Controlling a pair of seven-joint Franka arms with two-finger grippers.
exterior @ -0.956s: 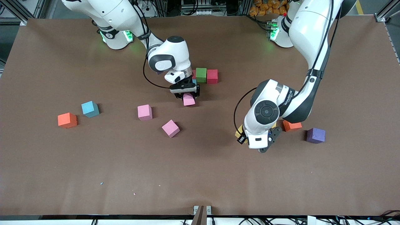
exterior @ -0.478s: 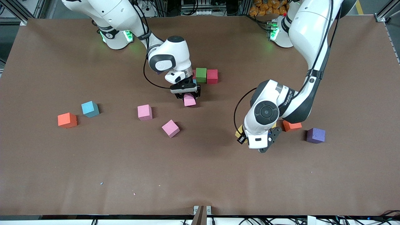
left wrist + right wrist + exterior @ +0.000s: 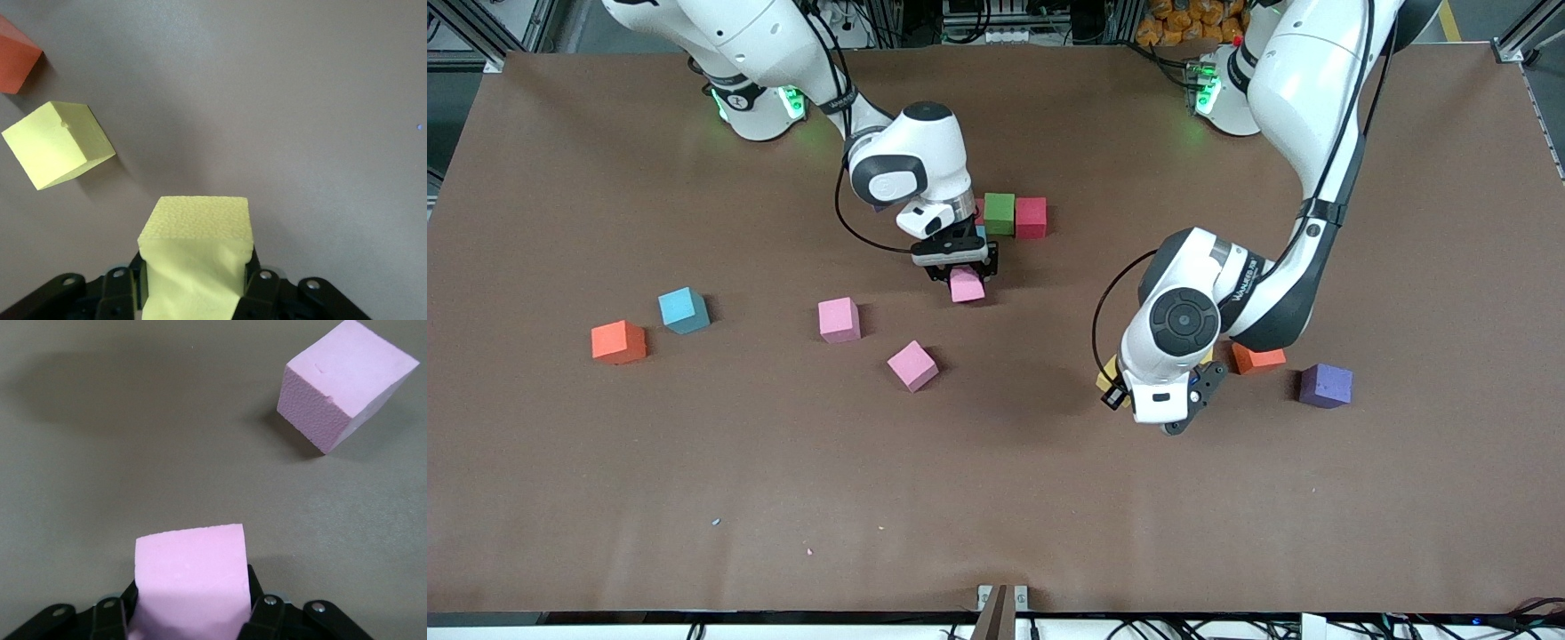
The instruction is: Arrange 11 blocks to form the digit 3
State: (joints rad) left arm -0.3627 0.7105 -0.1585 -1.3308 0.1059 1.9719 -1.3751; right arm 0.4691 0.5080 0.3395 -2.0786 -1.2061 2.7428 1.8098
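Note:
My right gripper (image 3: 959,269) is shut on a pink block (image 3: 966,286), low over the table beside a short row of blocks: green (image 3: 1000,213), red (image 3: 1031,217) and a mostly hidden pink one. In the right wrist view the held pink block (image 3: 190,577) fills the jaws, and a loose pink block (image 3: 343,383) lies ahead. My left gripper (image 3: 193,267) is shut on a yellow block (image 3: 193,240). A second yellow block (image 3: 57,143) and an orange block (image 3: 17,63) lie on the table close by. In the front view the left hand (image 3: 1165,391) hides its fingers.
Loose blocks on the brown table (image 3: 996,498): two pink (image 3: 839,319) (image 3: 912,364), light blue (image 3: 683,309) and orange (image 3: 618,341) toward the right arm's end; orange (image 3: 1258,358) and purple (image 3: 1325,385) toward the left arm's end.
The right gripper with its pink block has shifted only slightly, staying beside the row. The left arm holds almost still with the yellow block.

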